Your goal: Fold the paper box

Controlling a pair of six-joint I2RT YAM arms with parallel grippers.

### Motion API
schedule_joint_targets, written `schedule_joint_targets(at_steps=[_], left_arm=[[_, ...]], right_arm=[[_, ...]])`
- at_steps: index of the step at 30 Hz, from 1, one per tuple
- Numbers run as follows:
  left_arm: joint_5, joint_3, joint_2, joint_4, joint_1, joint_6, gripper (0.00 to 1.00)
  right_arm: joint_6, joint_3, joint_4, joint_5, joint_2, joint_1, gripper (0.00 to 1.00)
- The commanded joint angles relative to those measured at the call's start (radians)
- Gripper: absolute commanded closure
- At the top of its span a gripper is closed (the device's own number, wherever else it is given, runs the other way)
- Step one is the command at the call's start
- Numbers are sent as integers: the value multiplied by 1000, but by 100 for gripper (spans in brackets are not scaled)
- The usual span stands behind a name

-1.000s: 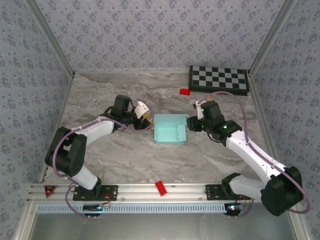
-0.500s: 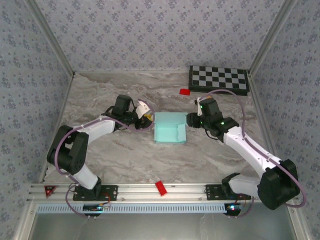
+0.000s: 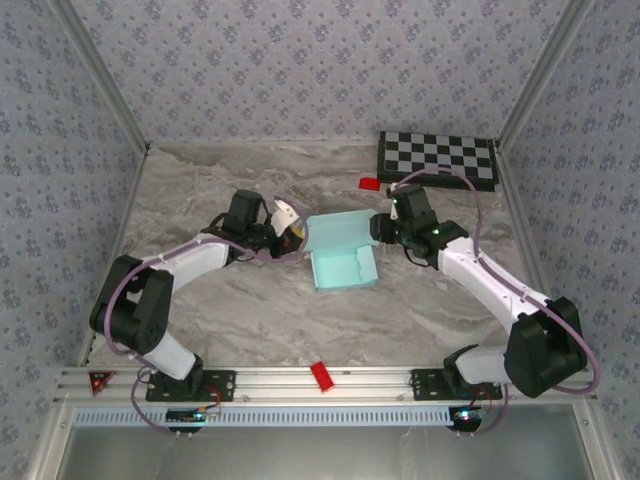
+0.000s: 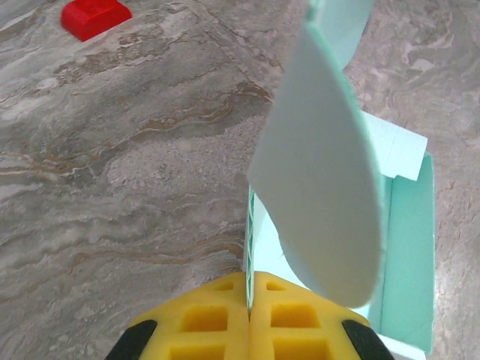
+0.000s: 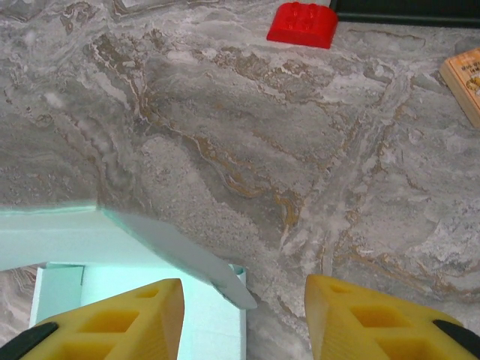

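The paper box (image 3: 346, 266) is a pale blue open tray in the middle of the table, with its back lid flap (image 3: 338, 228) raised. My left gripper (image 3: 297, 236) is shut on the raised lid's left edge. In the left wrist view, the yellow pads (image 4: 206, 319) pinch the thin card edge (image 4: 248, 247), with the rounded flap (image 4: 322, 187) standing just ahead. My right gripper (image 3: 381, 229) is open at the box's back right corner. In the right wrist view, its fingers (image 5: 112, 319) straddle the corner (image 5: 238, 271) and the flap's tip (image 5: 187, 255) without touching.
A black-and-white checkerboard (image 3: 437, 158) lies at the back right. A red brick (image 3: 370, 183) sits in front of it, also seen as the red brick (image 5: 302, 24) and the red brick (image 4: 95, 16). A tan block (image 5: 465, 79) lies right of the gripper. A red piece (image 3: 322, 376) rests on the front rail.
My left gripper has shut on the lid's left edge. The right gripper moved toward the back corner, and the lid flap has risen, shifting the box slightly.
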Motion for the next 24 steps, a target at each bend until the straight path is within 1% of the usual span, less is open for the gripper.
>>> schedule_joint_targets(at_steps=[1, 6, 11, 14, 18, 21, 24], left_arm=[[-64, -31, -71, 23, -14, -77, 100], [-164, -75, -123, 27, -27, -187, 100], [-198, -102, -144, 14, -45, -259, 100], [-224, -111, -158, -1, -48, -300, 100], [-227, -128, -175, 0, -52, -330, 100], [-220, -133, -189, 2, -54, -338, 100], [-217, -134, -203, 4, -58, -330, 100]], right_arm=[[-26, 44, -20, 4, 2, 1, 52], [-88, 25, -23, -1, -49, 14, 50], [-122, -35, -18, -3, -113, 6, 48], [-88, -80, -34, -54, -147, -15, 48], [-71, -180, 41, -137, -184, -34, 48], [-50, -243, 106, -249, -170, -41, 48], [-16, -296, 194, -302, -145, -40, 49]])
